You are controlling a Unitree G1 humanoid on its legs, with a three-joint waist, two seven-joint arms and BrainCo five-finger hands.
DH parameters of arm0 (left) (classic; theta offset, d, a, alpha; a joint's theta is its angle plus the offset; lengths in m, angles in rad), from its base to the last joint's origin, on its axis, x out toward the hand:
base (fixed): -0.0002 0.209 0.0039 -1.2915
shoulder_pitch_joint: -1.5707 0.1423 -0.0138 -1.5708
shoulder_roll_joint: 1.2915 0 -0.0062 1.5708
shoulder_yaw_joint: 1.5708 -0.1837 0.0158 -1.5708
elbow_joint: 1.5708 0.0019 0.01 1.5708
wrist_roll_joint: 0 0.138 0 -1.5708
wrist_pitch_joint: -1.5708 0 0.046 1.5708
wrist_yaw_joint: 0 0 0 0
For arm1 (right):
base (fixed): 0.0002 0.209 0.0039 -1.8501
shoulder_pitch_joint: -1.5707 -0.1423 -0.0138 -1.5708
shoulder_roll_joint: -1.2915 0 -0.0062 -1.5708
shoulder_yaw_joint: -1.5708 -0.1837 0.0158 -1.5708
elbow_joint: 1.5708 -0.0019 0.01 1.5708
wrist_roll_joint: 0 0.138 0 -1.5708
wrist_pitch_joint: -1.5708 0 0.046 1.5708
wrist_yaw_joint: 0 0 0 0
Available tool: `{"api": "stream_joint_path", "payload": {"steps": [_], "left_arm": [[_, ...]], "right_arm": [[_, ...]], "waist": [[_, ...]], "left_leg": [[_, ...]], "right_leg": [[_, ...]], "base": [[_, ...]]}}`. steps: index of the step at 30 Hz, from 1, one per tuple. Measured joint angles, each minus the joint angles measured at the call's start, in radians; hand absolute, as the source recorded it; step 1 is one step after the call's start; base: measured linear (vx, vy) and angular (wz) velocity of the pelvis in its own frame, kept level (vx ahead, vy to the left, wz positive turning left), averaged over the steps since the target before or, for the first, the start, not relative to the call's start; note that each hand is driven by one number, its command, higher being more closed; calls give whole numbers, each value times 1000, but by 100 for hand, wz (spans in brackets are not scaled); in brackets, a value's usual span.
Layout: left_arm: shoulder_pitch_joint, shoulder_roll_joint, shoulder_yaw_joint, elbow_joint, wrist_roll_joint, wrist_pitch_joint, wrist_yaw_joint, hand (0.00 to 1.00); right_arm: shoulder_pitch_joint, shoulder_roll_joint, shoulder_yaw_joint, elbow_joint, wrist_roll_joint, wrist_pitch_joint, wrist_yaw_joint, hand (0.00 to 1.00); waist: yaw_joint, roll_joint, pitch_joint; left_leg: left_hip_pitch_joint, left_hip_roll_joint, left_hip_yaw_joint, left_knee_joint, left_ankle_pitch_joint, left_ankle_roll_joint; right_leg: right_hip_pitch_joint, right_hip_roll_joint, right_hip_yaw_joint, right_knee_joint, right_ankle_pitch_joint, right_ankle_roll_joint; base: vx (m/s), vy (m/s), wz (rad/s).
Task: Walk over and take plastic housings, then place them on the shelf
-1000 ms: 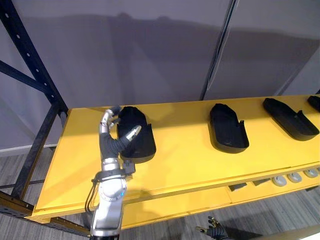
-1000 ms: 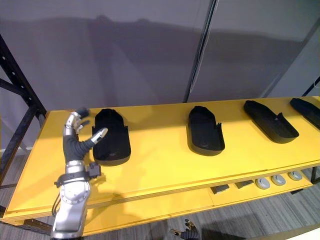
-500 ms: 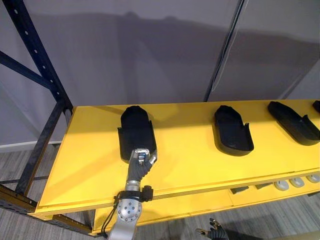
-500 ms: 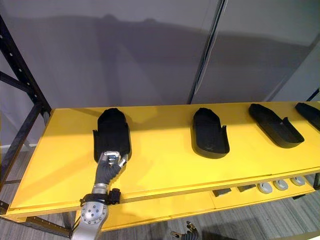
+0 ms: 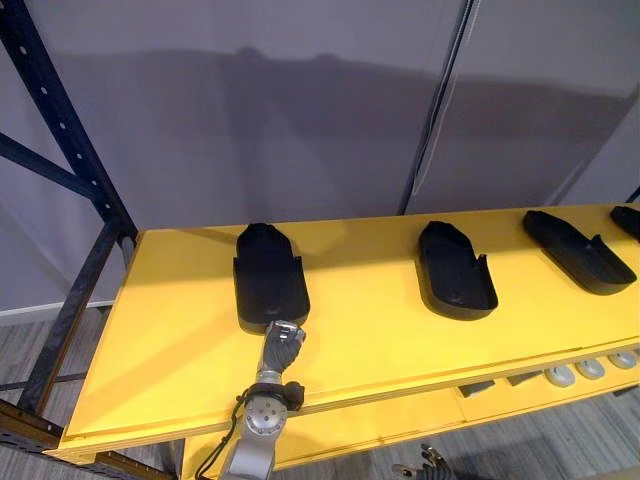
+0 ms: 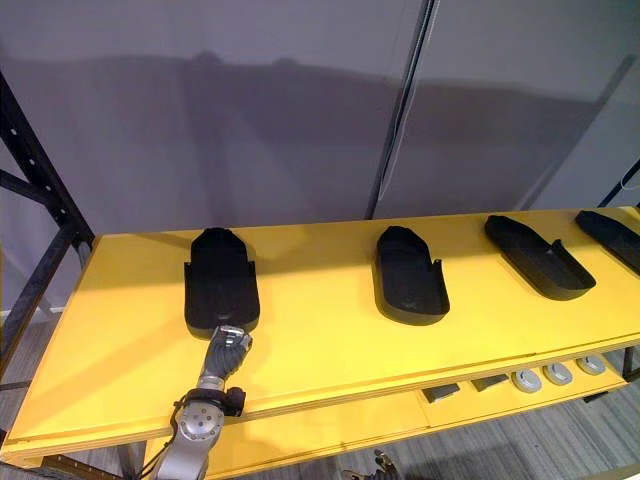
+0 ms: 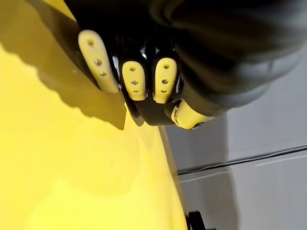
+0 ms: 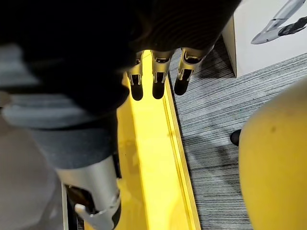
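Observation:
Several black plastic housings lie in a row on the yellow shelf (image 5: 360, 340). The leftmost housing (image 5: 268, 280) lies flat with its open side up; a second housing (image 5: 455, 272) and a third (image 5: 578, 250) sit further right. My left hand (image 5: 283, 343) moves above the shelf just in front of the leftmost housing's near end. Its fingers (image 7: 134, 79) are curled into a fist and nothing is held in them. My right hand (image 5: 422, 464) hangs low below the shelf's front edge, its fingers (image 8: 153, 76) straight and empty.
A dark steel rack upright (image 5: 70, 170) with a diagonal brace stands at the shelf's left end. Grey wall panels close off the back. Small round grey parts (image 5: 590, 368) lie on a lower yellow ledge at the right. There is bare shelf between the housings.
My left hand has drawn back from beside the leftmost housing to the shelf's front and curled shut. The housing stays where it lay. The camera has shifted slightly.

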Motion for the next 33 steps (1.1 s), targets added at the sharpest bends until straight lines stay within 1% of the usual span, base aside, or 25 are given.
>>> {"api": "stream_joint_path", "payload": {"steps": [6,8,17,20,22,24,26,27,29,30,32,33], "left_arm": [[-57,0,29,53,1,1,25,100],[-71,1,37,62,17,3,30,100],[-88,1,39,70,22,9,46,100],[-88,1,40,55,21,10,47,100],[-74,1,40,14,16,21,47,100],[-37,2,46,-74,3,29,47,100],[27,11,63,-250,-13,29,47,100],[40,11,74,-292,-25,24,47,100],[73,15,144,-453,-46,-5,57,100],[81,18,169,-492,-54,-13,66,100],[103,33,301,-597,-84,-45,107,100],[106,36,336,-609,-91,-47,119,100]], "right_arm": [[-7,-1,-1,11,0,0,-4,0],[-11,-1,-1,15,0,0,-4,0],[-14,-1,-3,16,0,0,-4,0],[-19,0,-4,18,0,0,-4,0],[-23,-1,-4,18,0,0,-4,0],[-30,2,-6,18,0,0,-4,0],[-34,5,-11,14,2,-1,-5,0],[-34,6,-11,13,2,-1,-5,0],[-32,6,-10,11,2,-1,-4,0],[-31,6,-11,11,2,-1,-4,0],[-28,6,-11,10,2,-1,-4,0],[-28,6,-11,11,1,-1,-4,0]], "waist": [[-4,1,1],[-6,0,3],[-7,-2,11],[-9,-7,16],[-10,-7,26],[-6,-11,41],[-2,-16,65],[-2,-17,66],[9,-16,68],[10,-16,68],[21,-17,68],[23,-17,68]], "left_leg": [[4,-3,-1,-31,21,-1],[5,-6,-1,-45,33,-1],[11,-14,-3,-67,43,3],[13,-14,-16,-68,43,3],[17,-13,-18,-67,43,3],[10,-13,-18,-61,41,2],[3,-12,-28,-39,30,3],[-1,-12,-33,-28,24,5],[-4,-12,-46,7,0,8],[-4,-12,-49,10,-3,10],[-5,-15,-66,22,-10,14],[-5,-17,-68,24,-11,15]], "right_leg": [[6,3,-5,-34,21,-5],[6,2,-5,-48,33,-4],[7,-3,-8,-57,37,-3],[17,-4,-20,-65,38,-2],[26,-5,-22,-66,38,-2],[24,-6,-22,-63,37,-1],[24,-9,-22,-44,27,5],[24,-10,-23,-36,22,7],[26,-14,-33,6,-6,12],[27,-15,-37,10,-8,12],[29,-23,-49,32,-26,17],[30,-25,-54,36,-28,16]], "base": [[-24,-5,1],[-41,-2,-1],[-18,1,1],[22,-1,11],[2,-3,5],[-13,1,2],[-26,4,10],[-18,3,19],[-9,10,18],[-7,14,13],[-2,8,17],[2,9,19]]}}
